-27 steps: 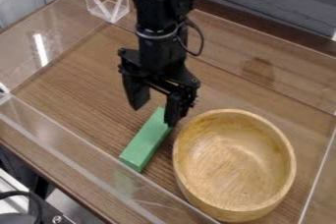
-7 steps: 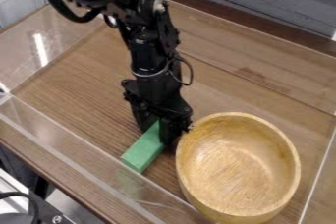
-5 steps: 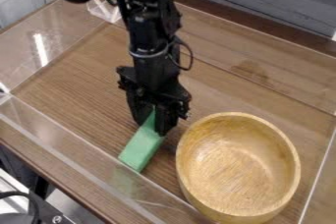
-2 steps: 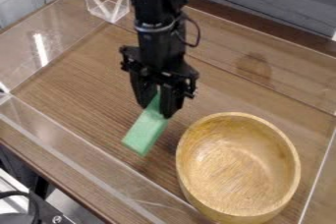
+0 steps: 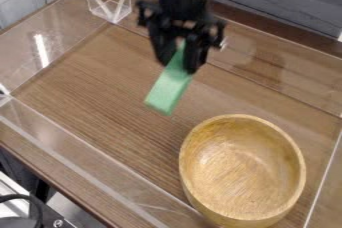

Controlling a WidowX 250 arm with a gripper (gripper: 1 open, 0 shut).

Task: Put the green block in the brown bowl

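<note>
Fingers (image 5: 197, 54) of the black gripper (image 5: 179, 52) point down and pinch the upper end of the green block (image 5: 170, 86), partly closed around its thin sides. From them the block hangs tilted, its lower end down and to the left, clear of the wooden table (image 5: 94, 92). Below the fingers and to the right, well apart, sits the brown bowl (image 5: 247, 168), with nothing inside.

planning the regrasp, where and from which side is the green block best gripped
As it is now: the tool holds the green block by its upper end, from above, fingers across the narrow width. The bar is long and flat, so its slim sides fit between the fingers, and it hangs tilted, off the table.
</note>
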